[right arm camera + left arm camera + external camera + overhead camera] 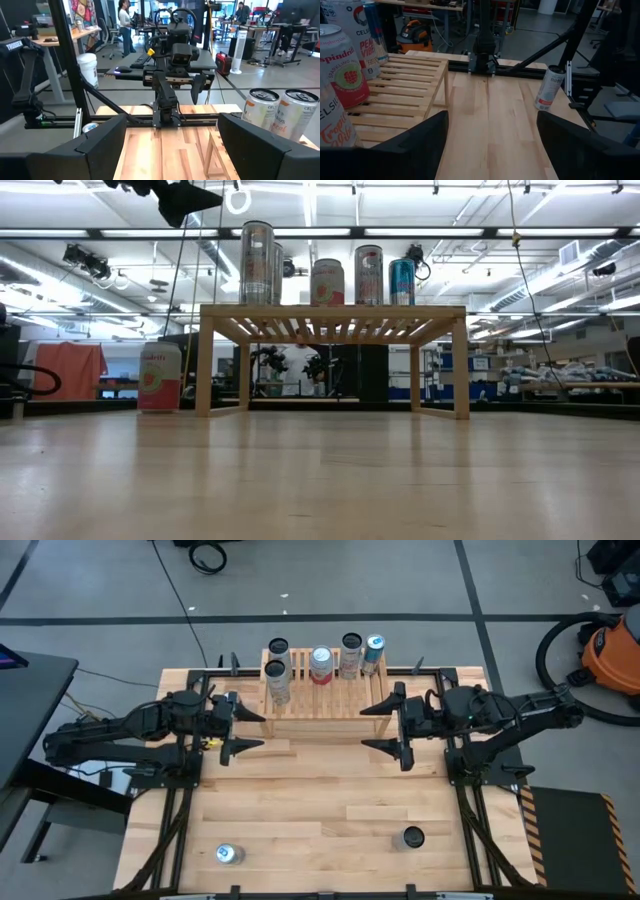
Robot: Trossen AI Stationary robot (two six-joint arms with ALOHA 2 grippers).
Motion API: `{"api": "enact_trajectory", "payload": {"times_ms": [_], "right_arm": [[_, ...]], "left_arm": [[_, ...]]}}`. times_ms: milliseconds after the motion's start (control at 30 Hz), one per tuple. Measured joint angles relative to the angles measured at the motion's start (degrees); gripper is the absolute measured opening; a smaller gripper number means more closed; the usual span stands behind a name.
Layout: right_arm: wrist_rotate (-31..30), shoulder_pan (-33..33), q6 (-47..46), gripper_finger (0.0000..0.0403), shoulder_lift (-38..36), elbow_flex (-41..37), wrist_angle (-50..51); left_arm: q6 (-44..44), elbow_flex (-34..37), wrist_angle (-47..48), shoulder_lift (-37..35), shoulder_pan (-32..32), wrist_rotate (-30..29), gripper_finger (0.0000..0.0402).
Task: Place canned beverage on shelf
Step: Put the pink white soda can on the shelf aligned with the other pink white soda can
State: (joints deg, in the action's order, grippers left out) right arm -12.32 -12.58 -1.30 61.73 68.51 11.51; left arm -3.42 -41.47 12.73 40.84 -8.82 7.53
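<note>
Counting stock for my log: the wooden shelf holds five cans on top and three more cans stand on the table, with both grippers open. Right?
Not quite. The high view shows two cans on the table, not three: a silver-topped can and a dark-topped can. The shelf does hold five, and the left gripper and right gripper are open.

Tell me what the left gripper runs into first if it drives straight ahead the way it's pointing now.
Probably the right gripper. The left gripper, open, points across the table just in front of the shelf, so the bare wood looks free until the facing arm. The shelf's front leg sits close beside that line; clearance is unclear.
</note>
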Motion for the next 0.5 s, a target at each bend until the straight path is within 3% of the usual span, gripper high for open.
{"api": "enact_trajectory", "payload": {"times_ms": [500], "right_arm": [[-1.0,0.0,0.9,0.0324,0.0,0.0,-0.7]], "left_arm": [[0.0,0.0,0.0,0.0,0.0,-0.4,0.0313]]}}
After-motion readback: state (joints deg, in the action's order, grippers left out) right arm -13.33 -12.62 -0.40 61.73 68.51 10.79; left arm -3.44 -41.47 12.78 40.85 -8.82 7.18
